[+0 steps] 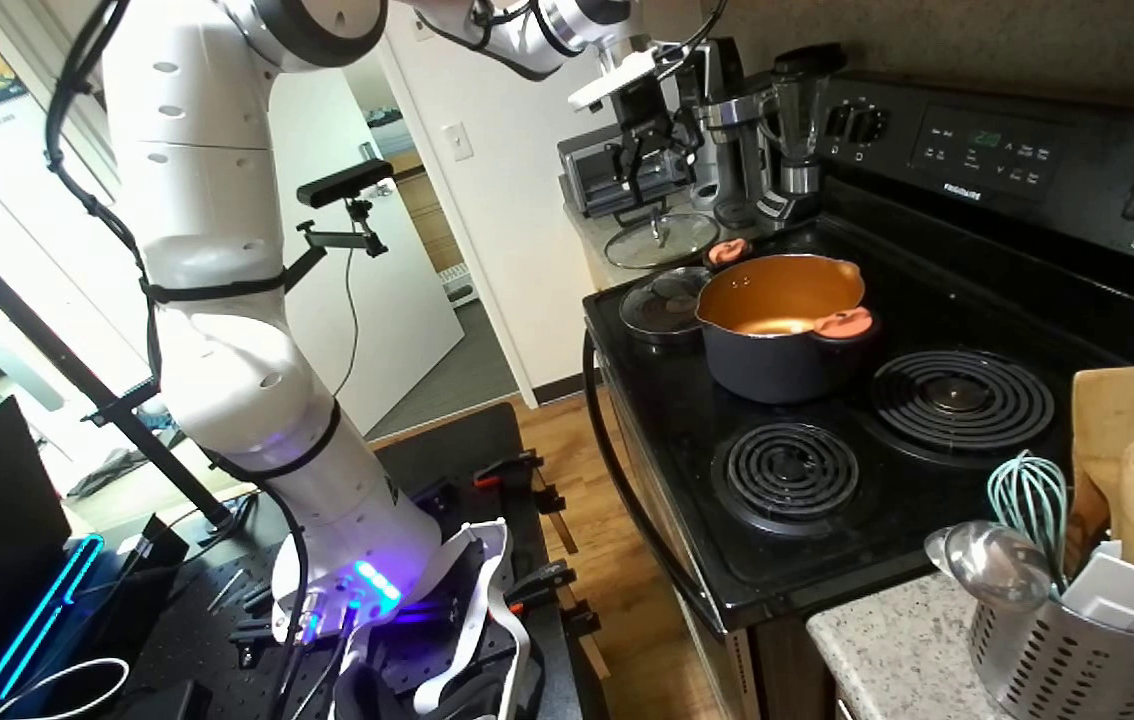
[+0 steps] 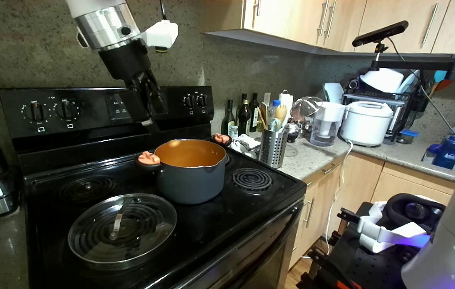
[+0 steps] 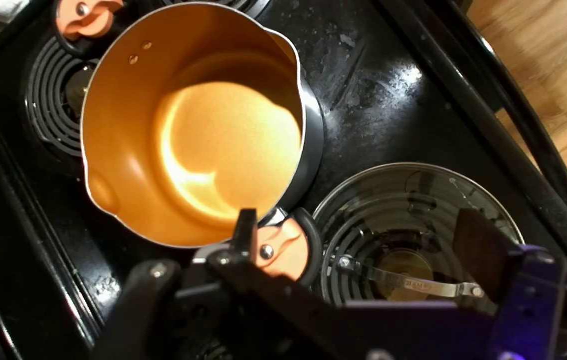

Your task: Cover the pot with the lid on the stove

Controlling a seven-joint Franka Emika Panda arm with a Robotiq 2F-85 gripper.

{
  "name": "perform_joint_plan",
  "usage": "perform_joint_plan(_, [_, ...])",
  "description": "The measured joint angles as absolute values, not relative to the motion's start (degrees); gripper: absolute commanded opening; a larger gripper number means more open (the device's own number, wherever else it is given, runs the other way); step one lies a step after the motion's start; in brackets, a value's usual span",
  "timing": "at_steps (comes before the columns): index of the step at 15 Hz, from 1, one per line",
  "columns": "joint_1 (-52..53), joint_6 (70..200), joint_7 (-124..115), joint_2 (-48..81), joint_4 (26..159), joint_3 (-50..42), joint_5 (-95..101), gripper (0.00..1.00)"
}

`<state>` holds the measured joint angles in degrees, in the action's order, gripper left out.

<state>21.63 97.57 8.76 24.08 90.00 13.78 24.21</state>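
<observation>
The pot point(image 1: 777, 365), dark grey with an orange inside and orange-topped side handles, stands uncovered mid-stove, also in an exterior view point(image 2: 191, 182) and the wrist view point(image 3: 203, 150). The see-through glass lid point(image 2: 143, 224), with a metal strap handle, lies flat over a coil burner beside the pot; it also shows in an exterior view point(image 1: 665, 305) and the wrist view point(image 3: 413, 200). The stove point(image 1: 617, 420) is black, also in an exterior view point(image 2: 243, 233). My gripper point(image 3: 358, 230) is open and empty, raised above the lid, pointing down; both exterior views show it point(image 1: 662, 180) point(image 2: 152, 116).
Another glass lid point(image 1: 662, 245) lies on the counter by the toaster oven point(image 1: 617, 170). A blender point(image 1: 795, 140) stands beside the stove. A steel utensil holder point(image 1: 1067, 650) stands on the opposite counter. The raised back panel point(image 2: 111, 104) runs behind the burners.
</observation>
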Motion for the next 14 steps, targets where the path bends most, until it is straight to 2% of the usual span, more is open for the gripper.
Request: perform_joint_plan(14, [20.44,97.43,42.43,28.98,86.60,16.04,19.72,1.00])
